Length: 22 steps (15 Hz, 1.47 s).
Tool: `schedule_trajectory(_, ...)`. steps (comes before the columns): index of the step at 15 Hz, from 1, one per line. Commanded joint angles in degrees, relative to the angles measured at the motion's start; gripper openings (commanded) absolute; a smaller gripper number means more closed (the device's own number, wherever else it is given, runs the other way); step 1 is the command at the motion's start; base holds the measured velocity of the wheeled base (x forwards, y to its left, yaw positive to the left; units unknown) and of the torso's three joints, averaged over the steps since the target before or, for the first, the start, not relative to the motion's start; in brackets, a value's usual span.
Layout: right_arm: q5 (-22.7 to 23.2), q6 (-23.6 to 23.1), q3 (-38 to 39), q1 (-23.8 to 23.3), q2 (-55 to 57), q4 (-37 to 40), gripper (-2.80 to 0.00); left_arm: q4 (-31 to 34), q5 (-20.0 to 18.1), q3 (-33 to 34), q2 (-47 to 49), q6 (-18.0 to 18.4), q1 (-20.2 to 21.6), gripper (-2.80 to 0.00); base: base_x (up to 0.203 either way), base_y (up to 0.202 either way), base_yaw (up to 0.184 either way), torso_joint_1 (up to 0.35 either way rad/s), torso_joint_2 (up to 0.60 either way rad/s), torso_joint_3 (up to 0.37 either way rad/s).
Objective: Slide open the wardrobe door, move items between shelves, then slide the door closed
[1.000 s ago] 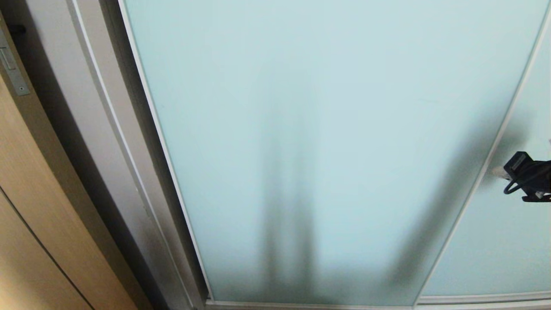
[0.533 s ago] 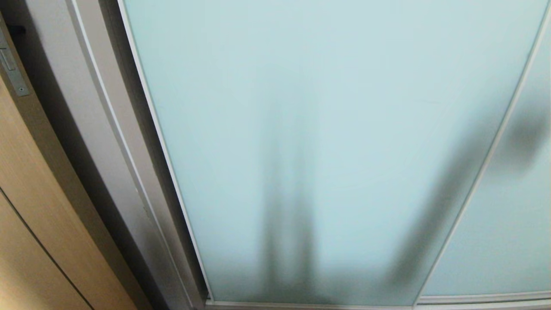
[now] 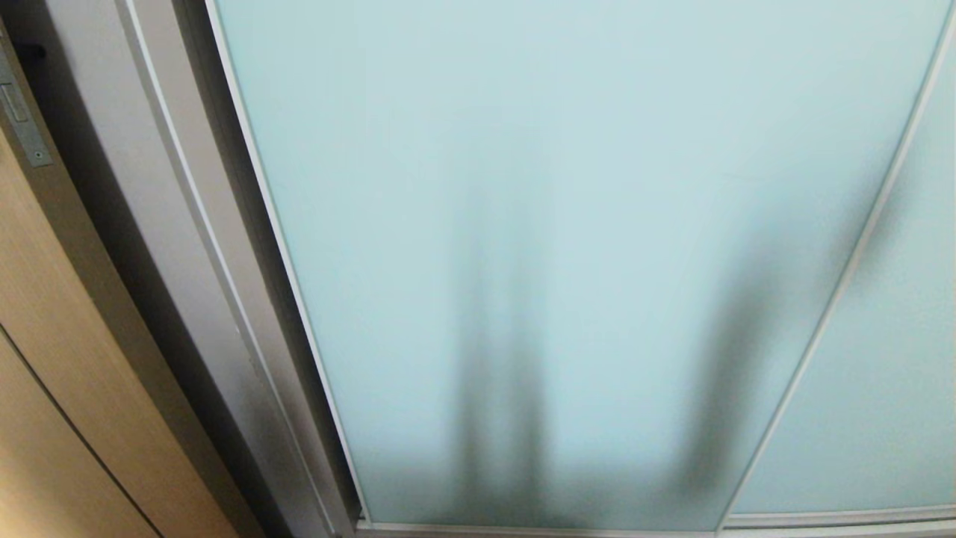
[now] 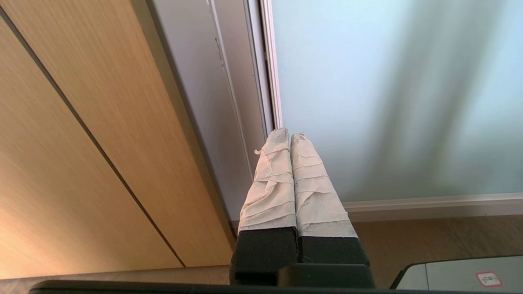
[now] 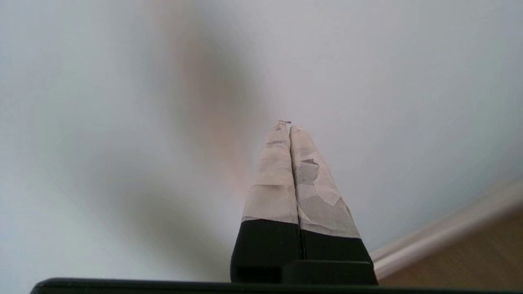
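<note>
Pincer status: my left pincer (image 4: 290, 136) and right pincer (image 5: 286, 126) both have their taped fingers pressed together, empty. Facing me, the sliding wardrobe door (image 3: 567, 224) stands closed, its silver frame (image 3: 299, 299) beside the wooden door (image 3: 52, 359).

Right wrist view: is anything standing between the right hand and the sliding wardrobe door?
Nothing visible. The right hand, fingers shut and empty, points at the sliding wardrobe door, with only open air and shadow between them. The head view shows the door closed and no arm in front of it.
</note>
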Motion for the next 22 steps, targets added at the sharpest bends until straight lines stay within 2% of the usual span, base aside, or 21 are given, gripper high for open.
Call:
schedule_trajectory(1,-0.01,-5.02,10.17,11.57,-16.50,0.92,-2.80,0.02,-0.04,-0.01,0.07,0.04,-0.02,-2.80,0.000,0.000,0.000,0.000,0.00,0.000)
schedule_trajectory(3,0.02,-11.15,20.85,18.38,-26.37,2.29,-2.80,0.02,-0.04,-0.01,0.07,0.04,-0.02,-2.80,0.000,0.000,0.000,0.000,0.00,0.000)
schedule_trajectory(6,1.12,-15.42,31.63,23.32,-40.98,6.80,-2.80,0.02,-0.04,-0.01,0.07,0.02,-0.02,-2.80,0.000,0.000,0.000,0.000,0.00,0.000)
schedule_trajectory(10,2.84,-16.45,39.57,27.44,-62.19,20.44,-2.80,-0.06,-0.04,-0.01,0.07,0.04,-0.02,-2.80,0.000,0.000,0.000,0.000,0.00,0.000)
schedule_trajectory(12,2.10,-14.51,41.69,28.84,-68.74,24.76,-2.80,-0.06,-0.04,-0.01,0.07,-0.05,-0.02,-2.80,0.000,0.000,0.000,0.000,0.00,0.000)
schedule_trajectory(13,0.36,-10.81,43.07,29.37,-69.40,25.09,-2.80,-0.06,-0.04,-0.01,0.07,-0.05,-0.02,-2.80,0.000,0.000,0.000,0.000,0.00,0.000)
schedule_trajectory(14,-1.79,-8.98,44.26,29.62,-69.34,23.78,-2.80,0.01,-0.04,-0.01,0.07,-0.05,-0.02,-2.80,0.000,0.000,0.000,0.000,0.00,0.000)
schedule_trajectory(16,-7.09,-10.15,46.65,29.66,-69.33,19.34,-2.80,0.02,-0.04,-0.01,0.07,-0.05,-0.02,-2.80,0.000,0.000,0.000,0.000,0.00,0.000)
schedule_trajectory(18,-6.11,-15.45,46.65,29.66,-69.12,21.71,-2.80,-0.06,-0.04,-0.01,0.07,-0.05,-0.02,-2.80,0.000,0.000,0.000,0.000,0.00,0.000)
schedule_trajectory(22,-5.26,-14.42,46.68,29.66,-69.24,21.49,-2.80,0.02,-0.04,-0.01,0.07,-0.05,-0.02,-2.80,0.000,0.000,0.000,0.000,0.00,0.000)
